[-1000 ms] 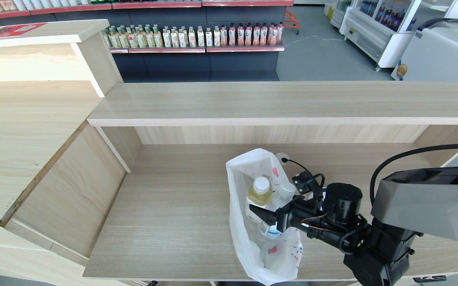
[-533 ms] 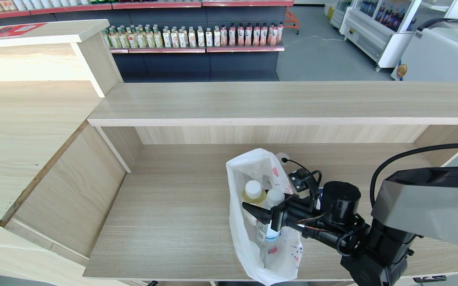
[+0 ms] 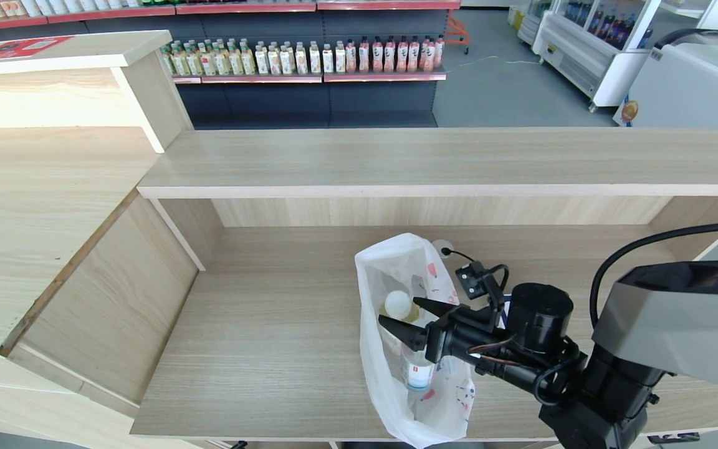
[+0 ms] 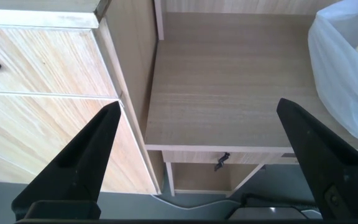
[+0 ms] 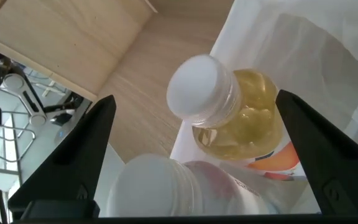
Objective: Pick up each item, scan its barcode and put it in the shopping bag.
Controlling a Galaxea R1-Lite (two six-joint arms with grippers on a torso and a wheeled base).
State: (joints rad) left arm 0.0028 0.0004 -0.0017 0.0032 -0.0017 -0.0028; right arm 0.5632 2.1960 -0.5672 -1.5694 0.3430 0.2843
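Your bag (image 3: 390, 380) stands at the worktop's (image 3: 272, 337) front edge, holding a yellow bottle (image 3: 396, 303) and a clear bottle (image 3: 419, 372), so packing looks nearly or wholly done. The right gripper (image 3: 397, 310) hangs over its mouth, jaws wide and empty. The left gripper (image 4: 197, 124) is spread wide too. Beyond are the counter (image 3: 446, 159), shelves (image 3: 309, 62) and freezers (image 3: 689, 81).

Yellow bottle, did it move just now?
Yes. The yellow bottle tipped inside the shopping bag, its cap nearer the worktop's front edge than a second ago.
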